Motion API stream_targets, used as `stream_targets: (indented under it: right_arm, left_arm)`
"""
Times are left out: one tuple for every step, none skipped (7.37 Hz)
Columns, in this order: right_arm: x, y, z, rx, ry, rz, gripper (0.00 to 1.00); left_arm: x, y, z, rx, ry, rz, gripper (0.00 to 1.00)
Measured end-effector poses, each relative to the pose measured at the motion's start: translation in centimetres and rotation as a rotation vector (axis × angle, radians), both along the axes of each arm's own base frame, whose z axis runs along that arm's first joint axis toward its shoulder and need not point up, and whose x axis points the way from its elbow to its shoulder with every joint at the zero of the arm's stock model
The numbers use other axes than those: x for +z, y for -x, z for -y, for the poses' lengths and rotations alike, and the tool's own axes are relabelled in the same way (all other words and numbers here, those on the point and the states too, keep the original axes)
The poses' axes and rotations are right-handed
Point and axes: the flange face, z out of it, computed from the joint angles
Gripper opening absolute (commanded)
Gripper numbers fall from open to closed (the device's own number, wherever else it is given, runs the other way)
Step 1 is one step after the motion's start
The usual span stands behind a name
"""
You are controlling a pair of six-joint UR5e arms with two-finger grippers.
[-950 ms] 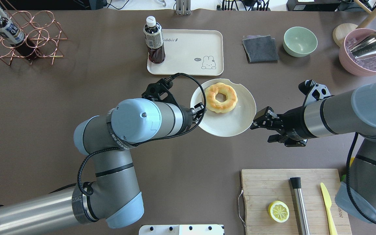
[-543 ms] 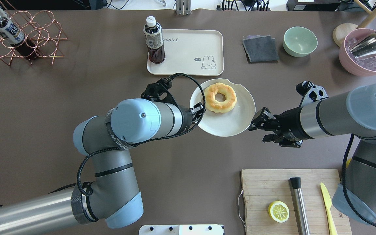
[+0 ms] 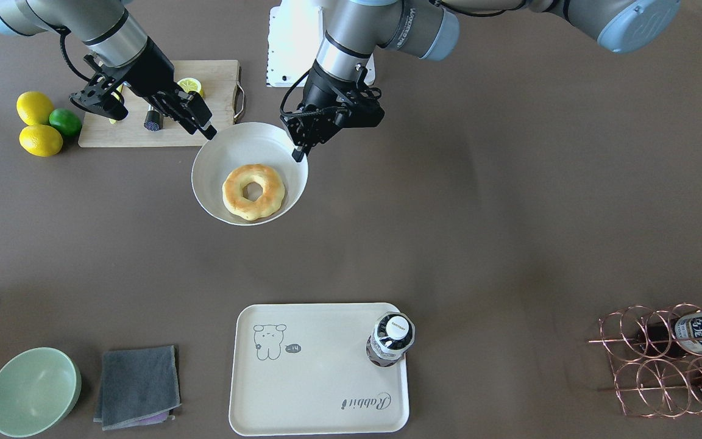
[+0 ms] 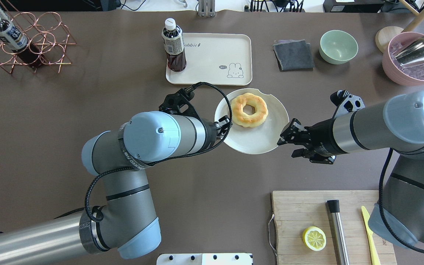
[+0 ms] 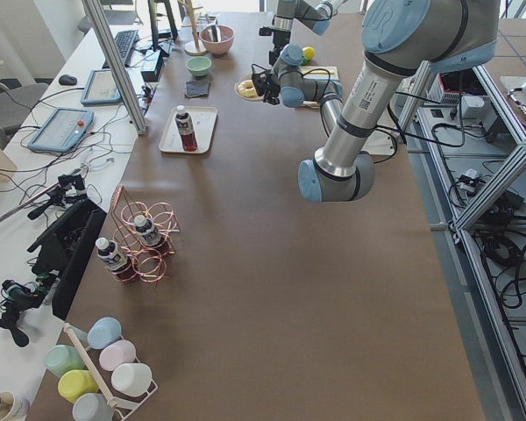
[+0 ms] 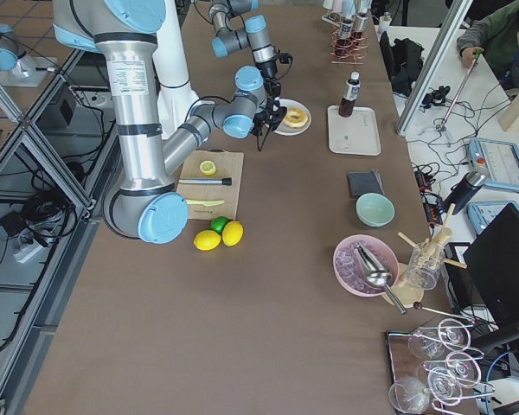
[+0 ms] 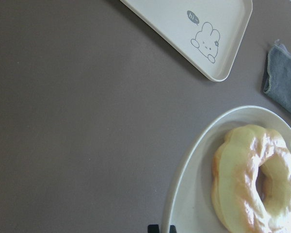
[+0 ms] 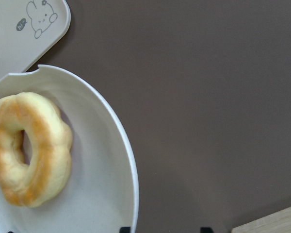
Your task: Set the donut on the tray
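Observation:
The golden donut (image 4: 249,109) lies in a round white shallow bowl (image 4: 256,141), just in front of the cream tray (image 4: 212,55). The tray also shows in the front view (image 3: 320,372). My left gripper (image 4: 227,125) is at the bowl's left rim; in the left wrist view its tips (image 7: 161,228) are pinched on the rim beside the donut (image 7: 257,179). My right gripper (image 4: 282,139) is open at the bowl's right rim; in the right wrist view (image 8: 165,229) the rim (image 8: 134,204) lies just inside its left finger.
A dark drink bottle (image 4: 173,46) stands on the tray's left end. A cutting board (image 4: 300,217) with a lemon half (image 4: 314,238), a metal muddler and a yellow knife lies front right. A grey cloth (image 4: 293,55), green bowl (image 4: 338,46), pink bowl (image 4: 410,62) and wire rack (image 4: 24,40) line the back.
My right gripper has moved left, from a gap off the bowl's right rim up to the rim. The left arm, bowl and donut have barely moved.

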Motion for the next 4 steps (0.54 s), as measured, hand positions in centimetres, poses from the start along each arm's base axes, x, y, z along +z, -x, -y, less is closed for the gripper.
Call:
stream_targets:
  right_arm:
    - [-0.6,0.4,0.6,0.018,0.018,0.012,0.46]
    - [-1.1,0.8,1.2,0.034,0.039,0.016,0.38]
    - [-1.2,1.0,1.6,0.046,0.057,0.018,0.37]
    - [-1.4,1.1,1.7,0.055,0.074,0.022,0.37]
  left_arm:
    - [-0.3,0.2,-0.1,0.0,-0.002,-0.006,0.0]
    - [-0.4,0.1,-0.4,0.003,-0.003,-0.009,0.0]
    - [-0.4,0.1,-0.5,0.005,-0.004,-0.009,0.0]
    - [-0.3,0.0,-0.6,0.002,-0.006,-0.008,0.0]
